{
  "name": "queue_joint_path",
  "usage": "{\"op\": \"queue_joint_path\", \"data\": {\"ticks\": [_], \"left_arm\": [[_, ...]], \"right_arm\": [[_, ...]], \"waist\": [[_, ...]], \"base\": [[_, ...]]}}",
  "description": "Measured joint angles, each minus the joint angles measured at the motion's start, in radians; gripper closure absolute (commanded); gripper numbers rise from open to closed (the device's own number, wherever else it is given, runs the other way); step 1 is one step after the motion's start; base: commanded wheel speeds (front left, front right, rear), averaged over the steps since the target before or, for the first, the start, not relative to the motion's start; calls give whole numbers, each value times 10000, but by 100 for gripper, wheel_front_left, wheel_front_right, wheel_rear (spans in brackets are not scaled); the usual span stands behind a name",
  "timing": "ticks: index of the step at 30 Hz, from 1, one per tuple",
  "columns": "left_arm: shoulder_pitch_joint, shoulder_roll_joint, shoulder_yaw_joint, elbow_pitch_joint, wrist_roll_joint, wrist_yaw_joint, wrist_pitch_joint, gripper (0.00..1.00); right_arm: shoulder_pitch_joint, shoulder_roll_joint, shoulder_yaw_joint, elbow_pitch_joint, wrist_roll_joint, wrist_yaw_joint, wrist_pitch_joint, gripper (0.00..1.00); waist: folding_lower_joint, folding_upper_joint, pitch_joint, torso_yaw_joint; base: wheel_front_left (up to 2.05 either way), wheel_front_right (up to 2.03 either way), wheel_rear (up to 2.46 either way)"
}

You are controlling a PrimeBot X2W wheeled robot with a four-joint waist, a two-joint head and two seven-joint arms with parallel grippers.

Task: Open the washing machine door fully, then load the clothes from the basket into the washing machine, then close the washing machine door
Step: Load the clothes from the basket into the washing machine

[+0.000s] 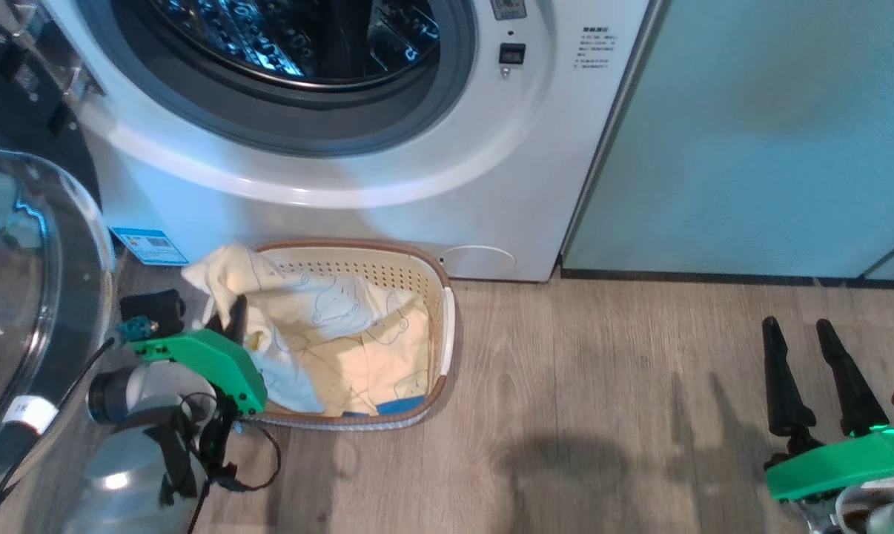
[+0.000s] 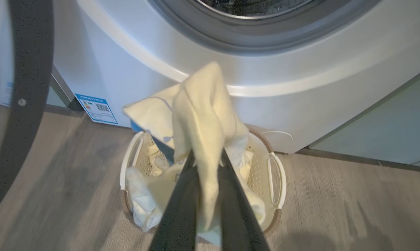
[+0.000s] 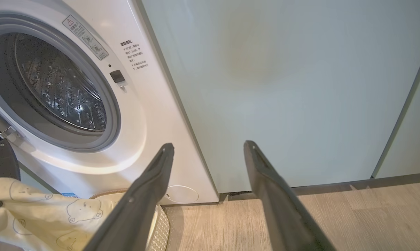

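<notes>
**A:** Nearest first: the left hand is clamped on a fold of the clothes, held up above the basket. More fabric lies inside it.

**B:** And the right hand?

**A:** Fingers apart, holding nothing, at four o'clock in the head view, well apart from the basket.

**B:** How would you do the lift?

**A:** I'd raise it straight until the hanging cloth clears the rim, then carry it toward twelve o'clock, past the grey seal and deep into the drum.

**B:** The room?

**A:** Wood-look floor. The washing machine door stands open at nine o'clock. The washing machine is just behind the basket, and the pale green cabinets are at two o'clock.
</notes>
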Motion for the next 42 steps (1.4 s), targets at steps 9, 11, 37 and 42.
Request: {"op": "queue_joint_path", "data": {"ticks": [9,11,37,42], "left_arm": [[1552,31,1028,-2433,671,15,-2,100],[1832,-8,1304,-2938,742,17,-2,100],[2869,-341,2059,-5265,1220,2,-4,100],[2882,-228,1733,-5392,1198,2,-4,100]], "right_arm": [[237,-82,-153,-6,0,2,0,0],[384,-84,-157,-6,0,0,0,0],[472,-69,-253,-15,0,0,0,0],[473,-54,-242,-15,0,0,0,0]], "waist": [[0,0,-577,250],[0,0,-666,280],[1,0,-804,254],[1,-1,-791,207]], "base": [[0,0,0],[0,0,0],[0,0,0],[0,0,0]]}}
